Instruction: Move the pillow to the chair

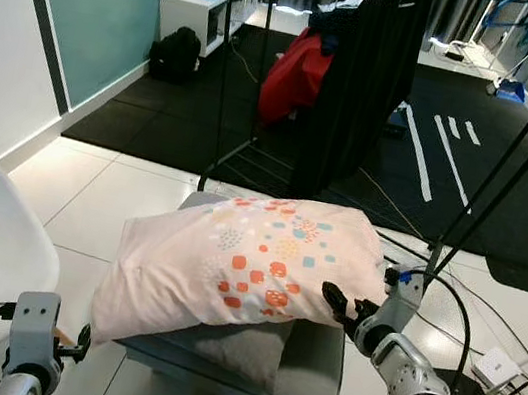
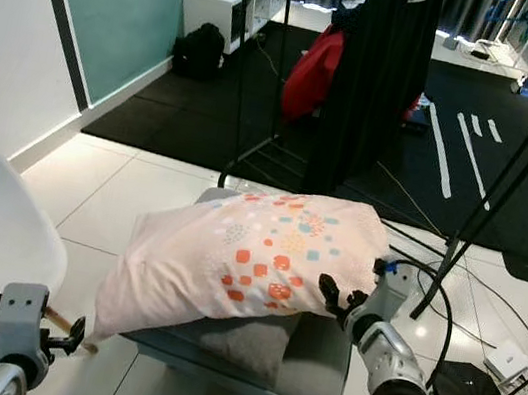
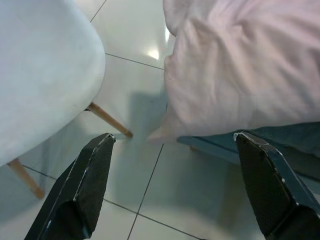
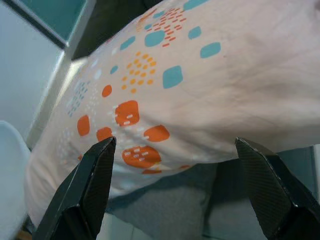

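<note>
Soft pink pillow (image 1: 252, 267) with orange and teal dots lies on the grey padded stool (image 1: 311, 368), overhanging its left edge. Right gripper (image 1: 344, 310) beside it and left gripper (image 3: 172, 185) over glossy tile are both spread wide, empty.

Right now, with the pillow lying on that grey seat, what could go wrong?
1. The pink pillow hangs over the grey padded stool's left edge, so a nudge from the open right gripper at its side might tip it onto the floor.
2. Cables and a white router lie on the tiles by the robot's right side; a step there could snag them.
3. The open left gripper hangs low between the white chair and the stool, so it might bump the chair's wooden leg.
</note>
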You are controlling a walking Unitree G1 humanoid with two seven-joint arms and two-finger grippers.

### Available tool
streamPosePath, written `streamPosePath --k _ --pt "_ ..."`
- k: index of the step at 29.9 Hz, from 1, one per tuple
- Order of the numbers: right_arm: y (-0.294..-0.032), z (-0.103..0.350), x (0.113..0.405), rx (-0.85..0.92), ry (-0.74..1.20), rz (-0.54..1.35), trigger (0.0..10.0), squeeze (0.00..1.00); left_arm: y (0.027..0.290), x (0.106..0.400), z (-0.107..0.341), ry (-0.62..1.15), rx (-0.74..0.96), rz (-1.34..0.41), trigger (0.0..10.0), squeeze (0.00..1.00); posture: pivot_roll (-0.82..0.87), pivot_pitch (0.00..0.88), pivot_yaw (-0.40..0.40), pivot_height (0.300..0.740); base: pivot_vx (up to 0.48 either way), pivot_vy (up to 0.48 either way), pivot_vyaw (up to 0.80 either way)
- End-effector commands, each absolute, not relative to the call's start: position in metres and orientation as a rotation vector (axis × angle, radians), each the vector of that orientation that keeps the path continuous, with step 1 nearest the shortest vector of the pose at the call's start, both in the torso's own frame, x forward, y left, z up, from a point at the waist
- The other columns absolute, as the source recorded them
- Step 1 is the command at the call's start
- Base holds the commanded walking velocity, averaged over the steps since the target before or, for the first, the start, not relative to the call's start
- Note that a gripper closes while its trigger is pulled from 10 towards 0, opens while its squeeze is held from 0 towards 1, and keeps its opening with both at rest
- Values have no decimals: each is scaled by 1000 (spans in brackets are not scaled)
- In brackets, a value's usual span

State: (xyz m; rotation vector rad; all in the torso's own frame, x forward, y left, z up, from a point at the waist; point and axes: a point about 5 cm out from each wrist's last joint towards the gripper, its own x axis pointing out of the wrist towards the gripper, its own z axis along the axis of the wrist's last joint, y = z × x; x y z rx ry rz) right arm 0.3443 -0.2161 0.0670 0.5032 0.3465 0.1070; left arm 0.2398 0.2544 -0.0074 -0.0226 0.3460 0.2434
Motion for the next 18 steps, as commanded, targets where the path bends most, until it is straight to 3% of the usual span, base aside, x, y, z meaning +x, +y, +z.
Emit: streamPosePath --k 1,14,18 --pt "-219 63 342 567 359 71 10000 0 254 234 -13 371 -17 236 10000 0 -115 85 -20 620 0 0 0" --pt "-236 69 343 785 294 -58 10000 0 254 234 -10 345 -9 227 10000 0 -101 97 -16 575 0 0 0" --pt "-228 78 349 854 234 26 10000 0 256 233 -8 328 -5 227 10000 0 -84 112 -3 555 0 0 0"
